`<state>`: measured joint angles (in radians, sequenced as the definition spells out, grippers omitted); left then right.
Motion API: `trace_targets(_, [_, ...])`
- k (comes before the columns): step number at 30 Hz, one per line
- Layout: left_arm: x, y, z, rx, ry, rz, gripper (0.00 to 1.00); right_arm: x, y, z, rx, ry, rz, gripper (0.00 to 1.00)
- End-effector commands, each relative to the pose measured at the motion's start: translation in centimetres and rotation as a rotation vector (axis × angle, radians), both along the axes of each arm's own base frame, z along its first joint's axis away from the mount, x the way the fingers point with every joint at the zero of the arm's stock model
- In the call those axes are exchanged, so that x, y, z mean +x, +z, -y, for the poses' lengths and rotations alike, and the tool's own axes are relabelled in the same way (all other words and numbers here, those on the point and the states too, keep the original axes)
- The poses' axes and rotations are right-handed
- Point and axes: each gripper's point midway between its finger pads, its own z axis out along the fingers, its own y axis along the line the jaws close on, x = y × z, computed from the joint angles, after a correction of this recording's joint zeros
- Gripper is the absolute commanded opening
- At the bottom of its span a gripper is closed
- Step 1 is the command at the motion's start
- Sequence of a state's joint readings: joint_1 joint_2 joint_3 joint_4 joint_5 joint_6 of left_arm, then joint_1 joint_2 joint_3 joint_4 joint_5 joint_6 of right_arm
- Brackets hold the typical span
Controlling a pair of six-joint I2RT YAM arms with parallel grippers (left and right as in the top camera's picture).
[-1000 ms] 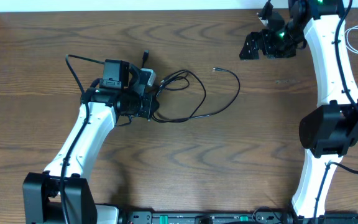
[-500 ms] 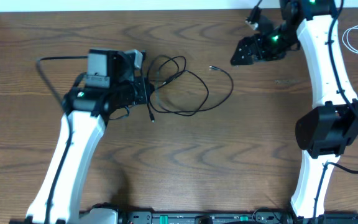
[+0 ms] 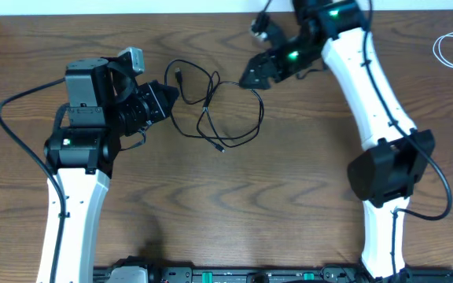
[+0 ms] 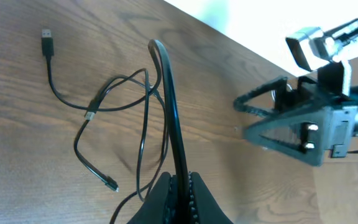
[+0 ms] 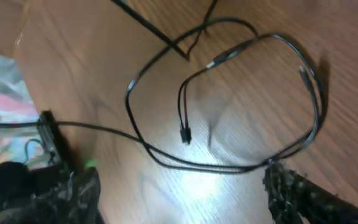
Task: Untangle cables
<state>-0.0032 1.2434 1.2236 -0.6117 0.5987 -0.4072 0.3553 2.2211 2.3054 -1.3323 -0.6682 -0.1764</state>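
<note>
Pinching black cable (image 4: 168,93), left gripper (image 4: 180,182); right gripper (image 3: 246,79) beside it

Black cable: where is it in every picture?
Overhead: the thin black cable is looped at top centre, between both grippers.
Left wrist: its loops lie at left; one strand rises from the shut left gripper at the bottom.
Right wrist: a big loop crosses the middle.
Shared landmark: the open right gripper, beside the loops.

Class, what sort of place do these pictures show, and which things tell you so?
Probably a robotics lab bench: a left robot arm and a right robot arm stand at a wood-grain table, thin black cables lie tangled between them, and a coiled white cable sits near the edge.
</note>
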Motion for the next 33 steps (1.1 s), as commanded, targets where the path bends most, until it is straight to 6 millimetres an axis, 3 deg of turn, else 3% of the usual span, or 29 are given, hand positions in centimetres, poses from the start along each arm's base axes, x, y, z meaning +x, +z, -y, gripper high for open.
trace_targets(1, [-0.1, 0.5, -1.0, -0.016, 0.032, -0.008, 0.07, -0.8, -2.1, -2.9, -0.076, -0.051, -0.051, 0.73])
trace_targets(9, [-0.9, -2.2, -4.2, 0.071, 0.167, -0.123, 0.07, -2.0, -6.2, -7.2, -0.238, -0.212, -0.099, 0.73])
trace_targets(13, [-1.3, -3.6, -5.0, 0.107, 0.202, -0.182, 0.07, -2.9, -8.6, -9.8, -0.274, -0.243, -0.122, 0.61])
trace_targets(16, [-1.1, -4.1, -5.0, 0.107, 0.2, -0.201, 0.07, -3.2, -10.3, -10.3, -0.343, -0.294, -0.104, 0.41])
trace_targets(18, [-0.9, -4.6, -5.3, 0.117, 0.209, -0.214, 0.07, -3.0, -10.6, -10.0, -0.39, -0.324, -0.067, 0.04])
trace_targets(19, [-0.9, -4.8, -5.5, 0.126, 0.217, -0.219, 0.07, -2.9, -10.5, -9.8, -0.399, -0.329, -0.058, 0.01])
trace_targets(23, [-1.0, -6.2, -7.1, 0.2, 0.279, -0.268, 0.08, -2.2, -7.7, -7.5, -0.411, -0.367, -0.012, 0.01])
trace_targets(30, [-0.8, -7.8, -9.1, 0.297, 0.354, -0.31, 0.07, -0.6, 3.1, 0.1, -0.297, -0.474, 0.091, 0.01])
trace_targets(33, [-0.7, -8.4, -10.0, 0.333, 0.387, -0.33, 0.08, -0.3, 8.3, 5.0, -0.233, -0.578, 0.15, 0.01])
